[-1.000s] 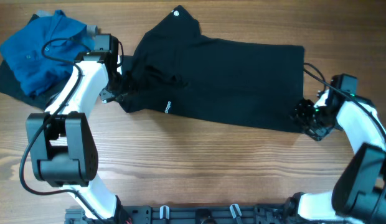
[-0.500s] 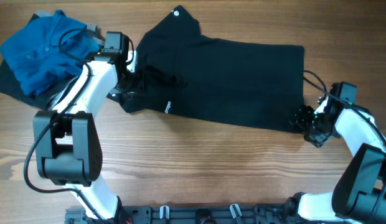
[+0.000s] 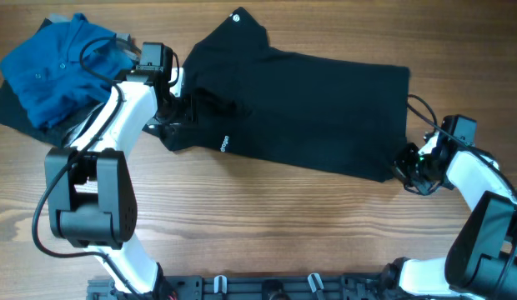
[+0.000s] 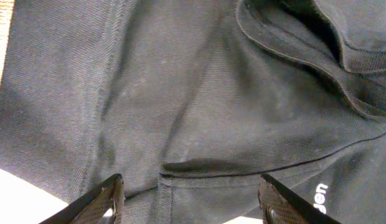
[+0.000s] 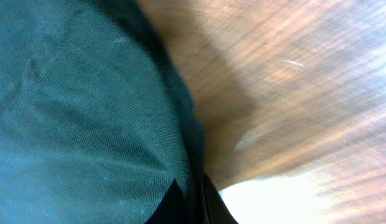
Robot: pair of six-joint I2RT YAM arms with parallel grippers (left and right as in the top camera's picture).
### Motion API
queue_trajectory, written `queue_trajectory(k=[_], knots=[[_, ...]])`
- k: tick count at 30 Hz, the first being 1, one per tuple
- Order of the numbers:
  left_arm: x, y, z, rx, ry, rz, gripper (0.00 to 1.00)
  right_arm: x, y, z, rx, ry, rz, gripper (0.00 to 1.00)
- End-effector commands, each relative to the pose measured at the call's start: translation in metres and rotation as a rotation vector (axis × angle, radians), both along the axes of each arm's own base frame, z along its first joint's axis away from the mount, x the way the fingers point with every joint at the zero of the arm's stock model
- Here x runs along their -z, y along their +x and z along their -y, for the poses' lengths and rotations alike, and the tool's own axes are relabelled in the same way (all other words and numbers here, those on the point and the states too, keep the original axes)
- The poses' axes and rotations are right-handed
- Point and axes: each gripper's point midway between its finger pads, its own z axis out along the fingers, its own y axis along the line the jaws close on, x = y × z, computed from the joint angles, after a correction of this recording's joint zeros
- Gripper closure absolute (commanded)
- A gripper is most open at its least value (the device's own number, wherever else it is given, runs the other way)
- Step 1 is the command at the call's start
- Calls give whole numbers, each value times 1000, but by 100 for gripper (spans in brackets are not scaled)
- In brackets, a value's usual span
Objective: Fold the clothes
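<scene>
Now the right gripper (image 3: 407,163) has just pinched shut on the lower-right corner of the clothes (image 3: 308,108). Meanwhile the left gripper (image 4: 190,200) stays wide open over the garment's left end. The garment lies unfolded across the upper centre of the frame.

Blue shirt (image 3: 50,58) crumpled top-left, atop dark cloth (image 3: 5,105); grey bit (image 3: 123,38) beside shirt; wood table (image 3: 283,225)
</scene>
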Motion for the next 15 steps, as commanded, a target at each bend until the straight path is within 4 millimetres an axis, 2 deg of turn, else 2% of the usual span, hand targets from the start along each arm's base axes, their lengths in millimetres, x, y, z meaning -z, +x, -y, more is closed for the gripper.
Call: queue_trajectory(k=[1,4,8,12,15], knots=[[8,-5,0,18,6,-27,30,19,-40,41,136,-136,-166,96],[8,-5,21,116,-47,-19,30,17,-32,47,119,-134,-120,96],[26,-6,38,201,-33,-34,30,16,-24,46,103,-125,-83,96],[41,-4,33,199,23,-50,33,16,-23,47,104,-127,-77,96],[42,3,29,193,52,-25,36,16,-23,47,105,-127,-76,96]])
